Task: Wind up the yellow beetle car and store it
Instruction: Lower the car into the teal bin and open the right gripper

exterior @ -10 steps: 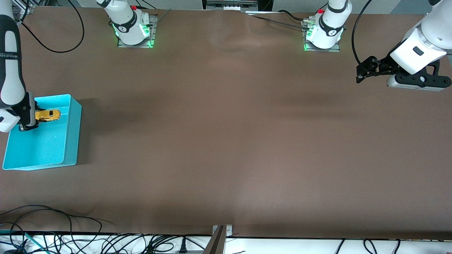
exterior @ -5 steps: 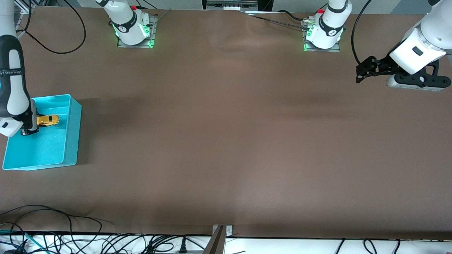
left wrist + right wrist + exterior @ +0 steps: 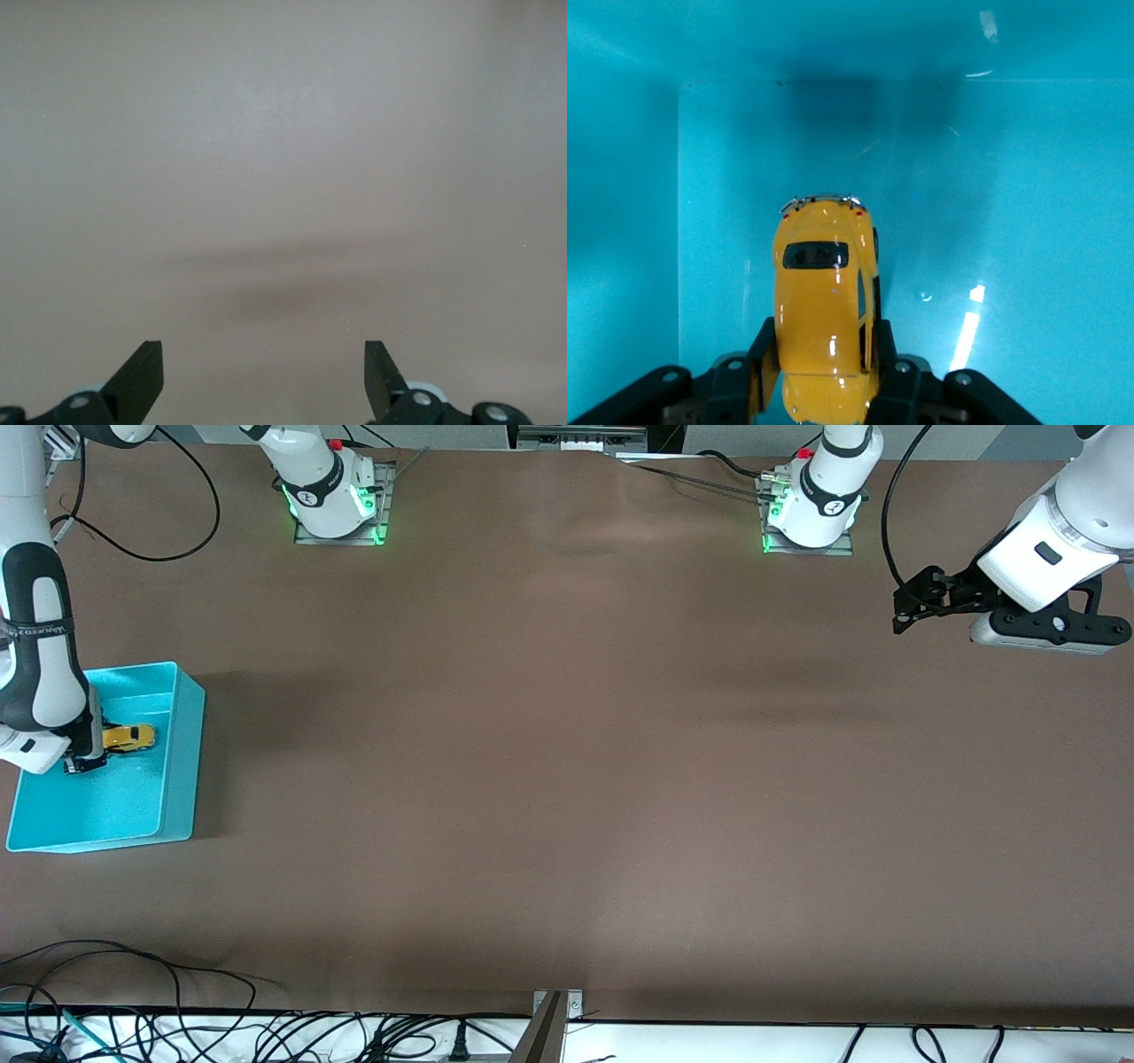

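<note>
R gripper (image 3: 86,760) has come down inside the turquoise bin (image 3: 182,766), w/ the yellow beetle car (image 3: 129,737) pinched between its fingers, jaws closed tight on the body. Car sticks out from the fingertips toward the bin's middle. Versus a sec ago: car then rode higher and looked bigger over the bin, now it sits lower, prob. at or just above the bin floor — can't tell from the front view if the wheels touch. R wrist view shows car (image 3: 824,310) straight ahead of the pads, bin wall just past its nose, floor right under it. Means storing is nearly done; release is what's left, by my read. L gripper (image 3: 902,609) waits over bare table (image 3: 567,779) at its own end, fingers spread wide, holding nothing, unchanged.
</note>
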Available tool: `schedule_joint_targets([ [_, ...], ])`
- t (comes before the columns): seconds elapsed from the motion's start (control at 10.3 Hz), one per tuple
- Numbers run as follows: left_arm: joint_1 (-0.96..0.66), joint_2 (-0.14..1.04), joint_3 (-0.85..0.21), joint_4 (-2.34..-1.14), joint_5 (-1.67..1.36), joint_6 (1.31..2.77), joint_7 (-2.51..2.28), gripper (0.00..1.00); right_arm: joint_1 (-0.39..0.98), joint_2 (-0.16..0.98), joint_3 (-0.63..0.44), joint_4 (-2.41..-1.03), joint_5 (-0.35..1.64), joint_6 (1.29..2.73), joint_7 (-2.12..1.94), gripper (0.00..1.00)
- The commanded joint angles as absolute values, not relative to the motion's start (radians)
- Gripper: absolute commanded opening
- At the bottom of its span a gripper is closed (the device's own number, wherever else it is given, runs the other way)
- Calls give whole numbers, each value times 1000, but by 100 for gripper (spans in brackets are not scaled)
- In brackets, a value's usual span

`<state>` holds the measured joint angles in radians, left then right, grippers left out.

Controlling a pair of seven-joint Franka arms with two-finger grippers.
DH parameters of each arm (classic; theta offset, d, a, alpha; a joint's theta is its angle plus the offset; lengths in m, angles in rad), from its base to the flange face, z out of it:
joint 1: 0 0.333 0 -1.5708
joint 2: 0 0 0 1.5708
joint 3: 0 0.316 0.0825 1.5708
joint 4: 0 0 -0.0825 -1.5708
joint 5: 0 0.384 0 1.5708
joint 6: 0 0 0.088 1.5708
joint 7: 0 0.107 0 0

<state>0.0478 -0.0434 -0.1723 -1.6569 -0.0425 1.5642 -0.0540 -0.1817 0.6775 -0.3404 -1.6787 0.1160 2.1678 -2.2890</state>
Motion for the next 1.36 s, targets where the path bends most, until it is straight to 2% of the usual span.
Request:
schedule_joint_targets([
  [0.0, 48, -34, -176, -1632, -21, 1551, -66, 100, -204, 706, -331, -1646, 152, 2177, -2315, 0],
  [0.48, 49, -34, -176, -1632, -21, 1551, -66, 100, -204, 729, -331, -1646, 207, 2192, -2368, 0],
  [0.58, 49, -34, -176, -1632, -21, 1551, -66, 100, -204, 730, -331, -1646, 207, 2192, -2367, 19],
  [0.68, 49, -34, -176, -1634, -21, 1551, -66, 100, -204, 729, -331, -1646, 207, 2189, -2368, 44],
  [0.78, 49, -34, -176, -1632, -21, 1551, -66, 100, -204, 729, -331, -1646, 207, 2189, -2368, 56],
  [0.87, 49, -34, -176, -1632, -21, 1551, -66, 100, -203, 727, -331, -1646, 207, 2186, -2368, 61],
  [1.07, 49, -34, -176, -1634, -21, 1551, -64, 100, -202, 724, -331, -1643, 207, 2180, -2370, 83],
  [1.26, 51, -34, -176, -1634, -21, 1551, -64, 100, -198, 718, -331, -1600, 206, 2124, -2370, 89],
])
